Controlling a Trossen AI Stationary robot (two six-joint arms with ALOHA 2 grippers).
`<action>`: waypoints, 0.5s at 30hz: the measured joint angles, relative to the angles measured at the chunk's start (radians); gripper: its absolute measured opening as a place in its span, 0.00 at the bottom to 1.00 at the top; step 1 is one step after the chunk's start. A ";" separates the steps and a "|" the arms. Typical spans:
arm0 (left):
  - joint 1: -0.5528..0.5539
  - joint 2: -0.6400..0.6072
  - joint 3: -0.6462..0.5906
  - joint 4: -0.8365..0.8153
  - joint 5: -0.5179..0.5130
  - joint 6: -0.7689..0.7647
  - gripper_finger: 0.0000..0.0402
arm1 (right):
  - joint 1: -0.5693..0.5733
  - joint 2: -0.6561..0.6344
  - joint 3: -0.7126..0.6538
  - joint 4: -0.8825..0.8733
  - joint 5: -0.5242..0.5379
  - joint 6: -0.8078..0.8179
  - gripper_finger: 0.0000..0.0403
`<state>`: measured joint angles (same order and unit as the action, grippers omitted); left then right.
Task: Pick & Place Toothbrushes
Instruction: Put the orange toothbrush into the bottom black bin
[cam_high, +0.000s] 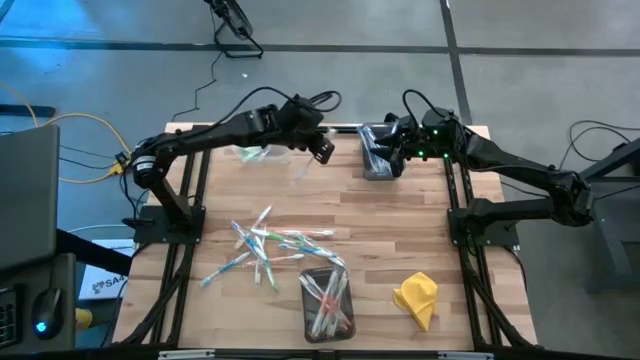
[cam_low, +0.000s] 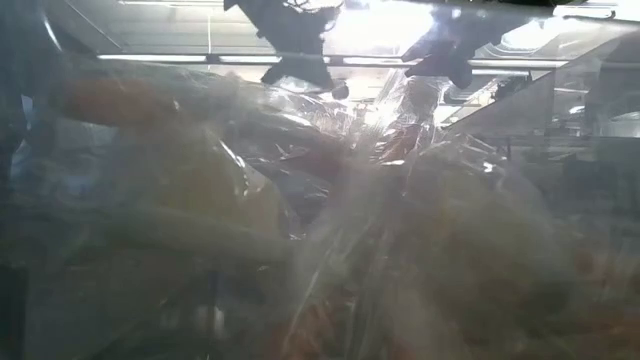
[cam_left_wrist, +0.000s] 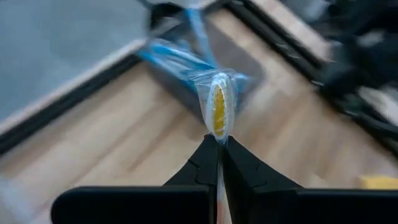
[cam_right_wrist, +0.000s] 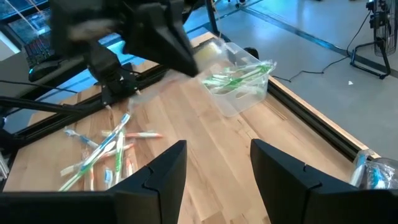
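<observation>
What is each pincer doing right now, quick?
Left pincer: closed, pinching a wrapped toothbrush above the table's far side.
Right pincer: open, holding nothing, near the far right edge.

Even, soft overhead light on the table (cam_high: 400, 230); shadows faint. The low view is hazy, washed by glare through crinkled plastic (cam_low: 330, 200). Left wrist view blurs beyond its fingers (cam_left_wrist: 199, 165).
</observation>
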<state>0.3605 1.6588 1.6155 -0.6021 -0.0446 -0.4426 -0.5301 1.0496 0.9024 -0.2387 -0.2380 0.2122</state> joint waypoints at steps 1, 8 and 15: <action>0.000 0.000 0.007 0.000 0.041 0.002 0.01 | 0.000 0.000 0.000 -0.004 -0.003 0.000 0.43; -0.017 -0.001 0.028 0.010 0.326 -0.015 0.01 | 0.000 0.000 0.000 -0.055 -0.020 -0.016 0.43; -0.041 -0.001 0.028 -0.025 0.514 -0.167 0.01 | -0.001 -0.005 0.000 -0.071 -0.026 -0.034 0.43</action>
<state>0.3200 1.6577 1.6436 -0.6274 0.4694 -0.6101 -0.5307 1.0449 0.9024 -0.3101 -0.2642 0.1783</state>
